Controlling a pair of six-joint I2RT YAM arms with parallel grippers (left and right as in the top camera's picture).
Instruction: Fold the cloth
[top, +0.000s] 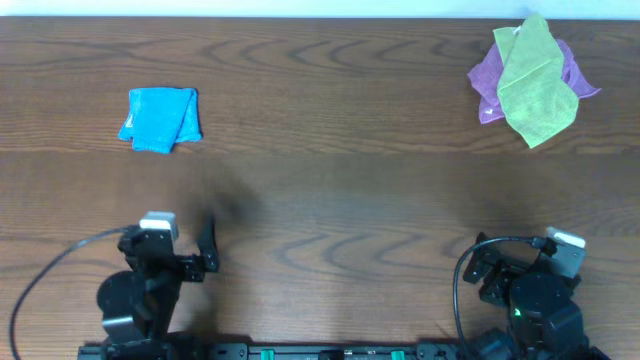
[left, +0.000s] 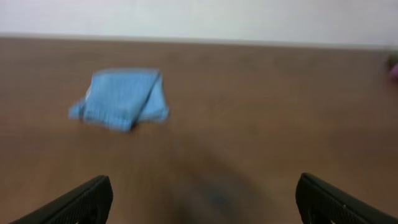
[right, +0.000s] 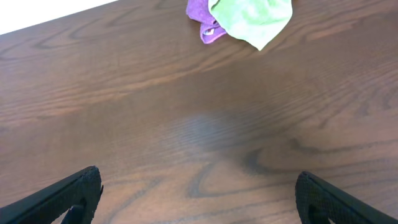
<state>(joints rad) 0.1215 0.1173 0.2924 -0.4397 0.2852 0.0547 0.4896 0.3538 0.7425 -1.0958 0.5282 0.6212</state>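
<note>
Left gripper (left: 203, 198) and right gripper (right: 198, 190) are gaping wide, holding nothing; 1 blue cloth (top: 160, 119), 1 green cloth (top: 535, 88) and 1 purple cloth (top: 484, 84) are lying beyond.

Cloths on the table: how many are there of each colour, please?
blue cloth: 1
yellow-green cloth: 1
purple cloth: 1
Total: 3

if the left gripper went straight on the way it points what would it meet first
Probably bare table first: the open left gripper looks angled down at the wood. The cloth lies further ahead, left of its centre line; depth is unclear.
</note>
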